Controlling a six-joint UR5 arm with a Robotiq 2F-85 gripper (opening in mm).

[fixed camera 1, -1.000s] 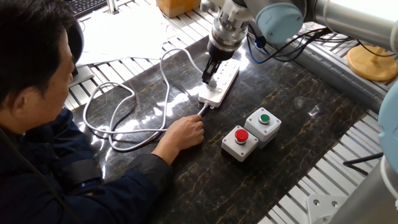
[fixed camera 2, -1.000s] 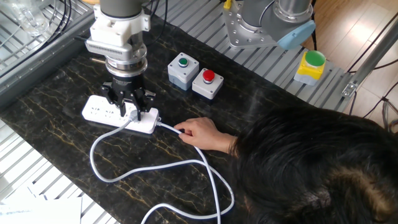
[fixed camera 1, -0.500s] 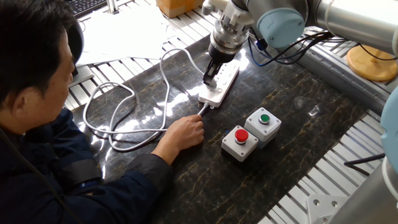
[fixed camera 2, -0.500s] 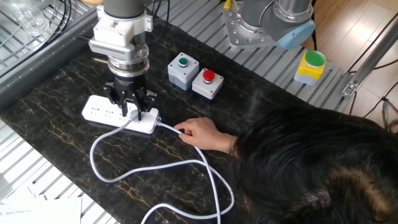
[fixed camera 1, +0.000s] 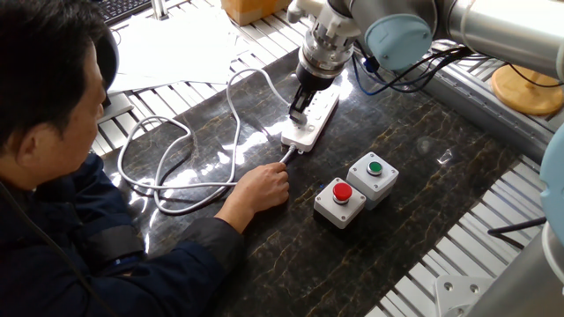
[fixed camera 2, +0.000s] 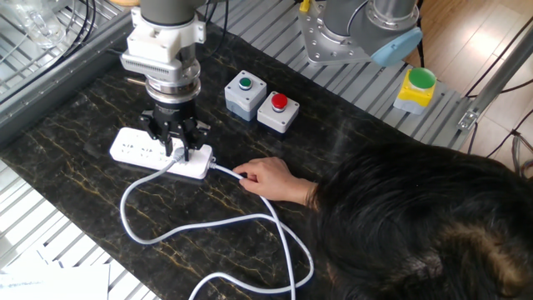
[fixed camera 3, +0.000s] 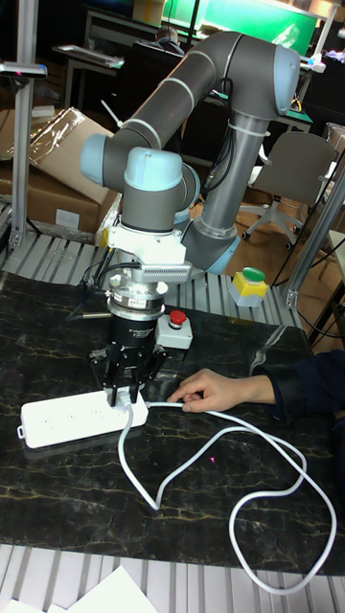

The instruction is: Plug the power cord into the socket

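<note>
The white power strip [fixed camera 1: 315, 117] [fixed camera 2: 137, 148] [fixed camera 3: 62, 420] lies flat on the dark marbled table. My gripper [fixed camera 1: 297, 113] [fixed camera 2: 176, 152] [fixed camera 3: 125, 395] points straight down at the socket end nearest the person. Its fingers are shut on the small white plug of the power cord [fixed camera 1: 167, 187] [fixed camera 2: 279, 229] [fixed camera 3: 278, 479]. The plug sits at the strip's top face; I cannot tell how deep it is in. From there the pale cord runs off in loose loops across the table.
A person's hand [fixed camera 1: 263, 187] [fixed camera 2: 268, 177] [fixed camera 3: 206, 388] rests on the table, pinching a cable at the strip's end. Two grey button boxes, green [fixed camera 1: 374, 173] [fixed camera 2: 244, 90] and red [fixed camera 1: 340, 201] [fixed camera 2: 277, 109], stand nearby. The person's head fills the near side.
The gripper and wrist have shifted very slightly downward over the strip. Hand, cord and strip have not moved.
</note>
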